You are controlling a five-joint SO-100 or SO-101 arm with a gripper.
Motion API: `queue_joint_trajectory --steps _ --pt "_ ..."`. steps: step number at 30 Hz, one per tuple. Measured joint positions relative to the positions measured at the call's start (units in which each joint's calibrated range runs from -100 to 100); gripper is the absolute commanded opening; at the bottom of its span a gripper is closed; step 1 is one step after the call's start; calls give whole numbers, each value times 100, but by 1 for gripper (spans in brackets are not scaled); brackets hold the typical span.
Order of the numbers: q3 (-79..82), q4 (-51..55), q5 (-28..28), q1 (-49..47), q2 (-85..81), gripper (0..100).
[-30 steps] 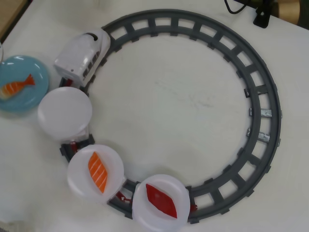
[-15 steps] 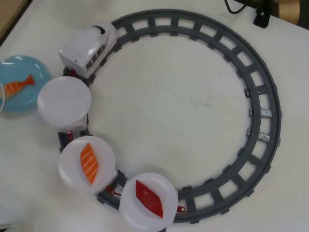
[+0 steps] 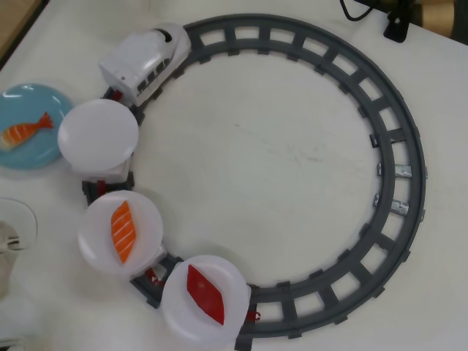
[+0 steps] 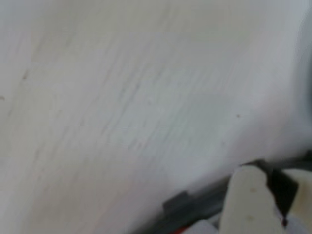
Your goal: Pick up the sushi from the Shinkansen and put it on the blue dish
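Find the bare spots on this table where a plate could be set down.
Inside the track the table is bare, as is the strip right of it. The left is crowded: train, white plates, blue dish holding sushi.

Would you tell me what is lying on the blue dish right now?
The shrimp sushi lies on the blue dish, tail toward the train. The dish's left edge is cut off by the overhead view.

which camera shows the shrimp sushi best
The overhead view: the shrimp sushi lies in plain sight on the blue dish. The wrist view is a blur of white table and shows none of it.
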Motion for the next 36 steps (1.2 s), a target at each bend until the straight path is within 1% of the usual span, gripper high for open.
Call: queue_joint_trajectory --steps 6,12,15,21,36 --pt "1153 -303 0 0 -987 3" --pt "2177 -311 0 8 -2084 3" --pt "2653 -311 0 188 -2733 3" --pt "3102 25 -5 229 -3948 3" --pt "3111 101 -5 286 -4049 3"
